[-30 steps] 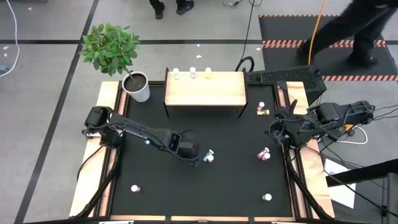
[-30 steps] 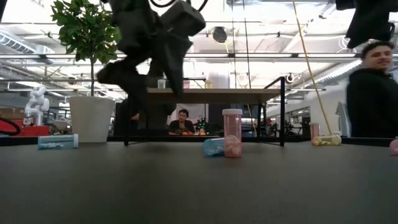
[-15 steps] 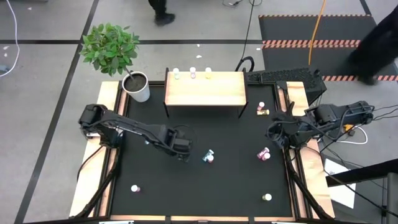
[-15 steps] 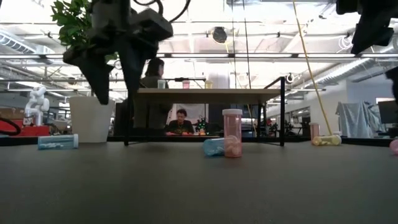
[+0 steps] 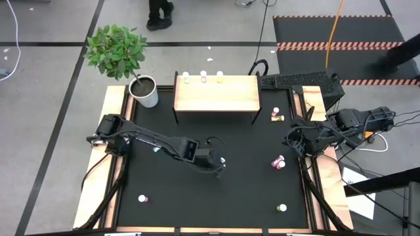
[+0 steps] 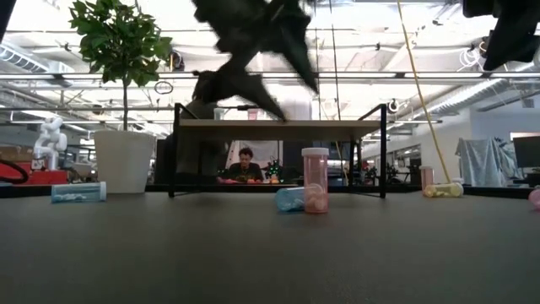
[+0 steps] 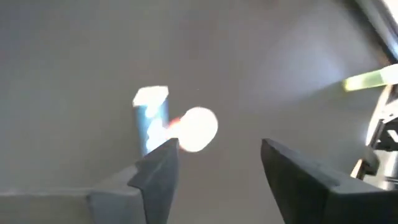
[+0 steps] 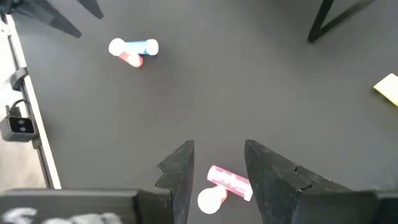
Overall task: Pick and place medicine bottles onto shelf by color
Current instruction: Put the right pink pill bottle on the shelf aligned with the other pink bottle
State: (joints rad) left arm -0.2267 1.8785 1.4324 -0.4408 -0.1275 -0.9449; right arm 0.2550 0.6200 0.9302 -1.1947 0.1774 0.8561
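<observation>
Nine bottles lie loose on the dark bench (image 5: 164,210), and three more already stand in a row along the far edge of the shelf (image 5: 216,94), so most of the sorting is still to do.

At the left, a white pot (image 5: 146,90) with a plant stands just beside the shelf's corner, which narrows the approach from that side. A teal bottle (image 6: 78,192) lies on its side well to the left, and another small one (image 5: 142,198) sits alone near the front edge.

Mid-bench, the left pincer (image 5: 220,164) hangs over a pair that touch: a pink bottle (image 6: 315,180) upright, a blue bottle (image 6: 289,199) lying against it. Its fingers (image 7: 155,174) are apart and grasp nothing, straddling the pink cap from above. I judge the blue one may be nudged as they close.

Further right, a pink bottle (image 5: 278,162) lies against another pink one standing upright; the right pincer (image 5: 293,141) waits near it by the bench's right edge, released and empty. A yellow bottle (image 5: 277,118) rests by the shelf's right leg, and a green one (image 5: 281,208) near the front edge.
</observation>
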